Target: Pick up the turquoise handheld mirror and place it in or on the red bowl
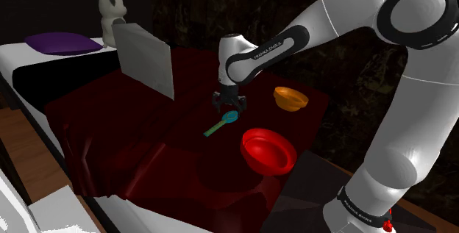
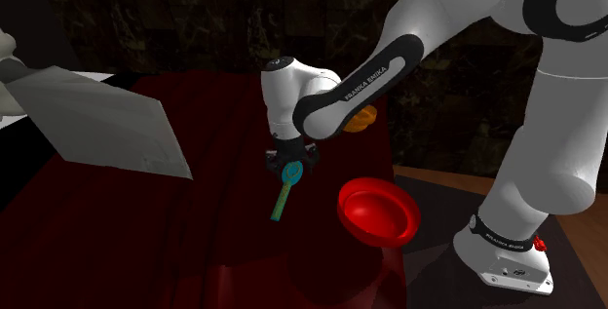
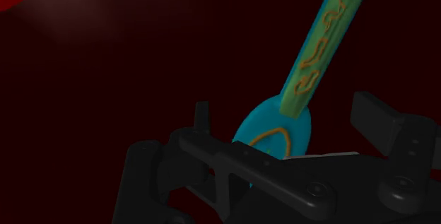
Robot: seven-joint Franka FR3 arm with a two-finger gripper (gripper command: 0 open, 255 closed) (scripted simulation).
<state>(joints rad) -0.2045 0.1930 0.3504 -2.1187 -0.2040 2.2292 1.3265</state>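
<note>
Dim room, dark red cloth spread flat. Reaching stage: gripper low over turquoise handheld mirror on the cloth, fingers spread either side of its round head, not touching. Next, probably: close, lift, carry to red bowl nearby. On arm: "FRANKA EMIKA".

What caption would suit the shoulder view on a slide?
A white arm, gripper open over a turquoise mirror on dark red cloth, red bowl nearby.
</note>
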